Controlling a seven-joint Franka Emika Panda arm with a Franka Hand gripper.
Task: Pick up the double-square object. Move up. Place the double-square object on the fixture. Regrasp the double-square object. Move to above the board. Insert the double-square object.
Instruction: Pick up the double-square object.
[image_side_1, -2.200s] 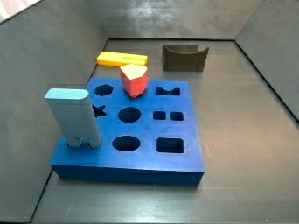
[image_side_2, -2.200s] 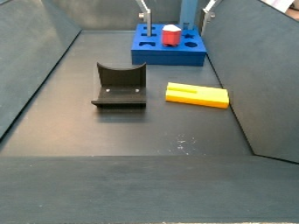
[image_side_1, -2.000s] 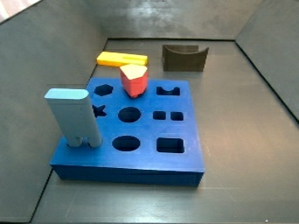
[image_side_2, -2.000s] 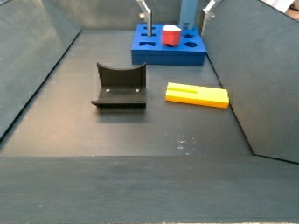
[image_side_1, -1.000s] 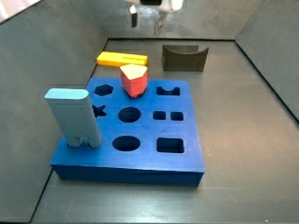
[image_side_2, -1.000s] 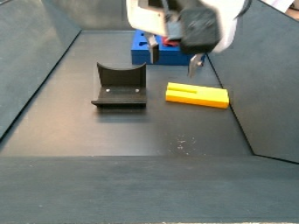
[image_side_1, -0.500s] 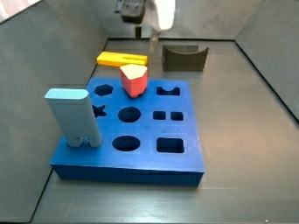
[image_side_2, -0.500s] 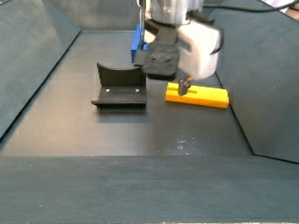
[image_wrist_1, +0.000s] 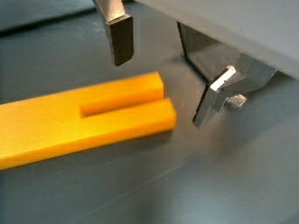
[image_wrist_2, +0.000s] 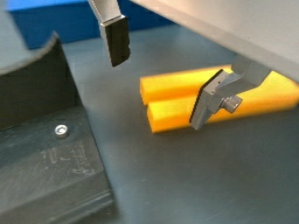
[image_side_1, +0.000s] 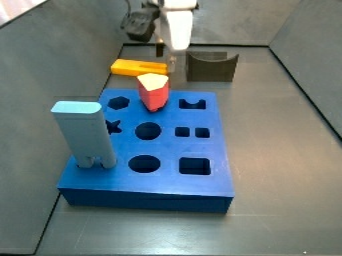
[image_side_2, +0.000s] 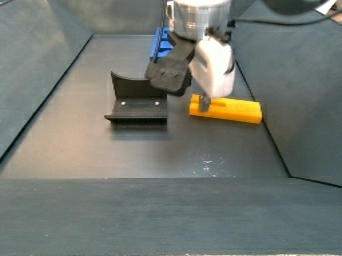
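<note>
Gripper (image_wrist_1: 163, 66), lower than before, hangs open and empty above double-square object (image_wrist_1: 82, 118).

Floor (image_side_2: 80, 210): dark grey, matte, enclosed by grey walls in both side views.
Board (image_side_1: 160, 160): blue slab, flat on the floor; carries a light-blue block (image_side_1: 83, 130) and a red peg (image_side_1: 154, 92).
Fixture (image_side_2: 135, 99): dark, on the floor, well apart from the board.
Double-square object (image_side_2: 234, 109): yellow-orange, lying flat on the floor beside the fixture, notched end visible in a wrist view (image_wrist_1: 82, 121).
Gripper (image_wrist_2: 162, 77): above the double-square object, jaws apart, nothing between them.
</note>
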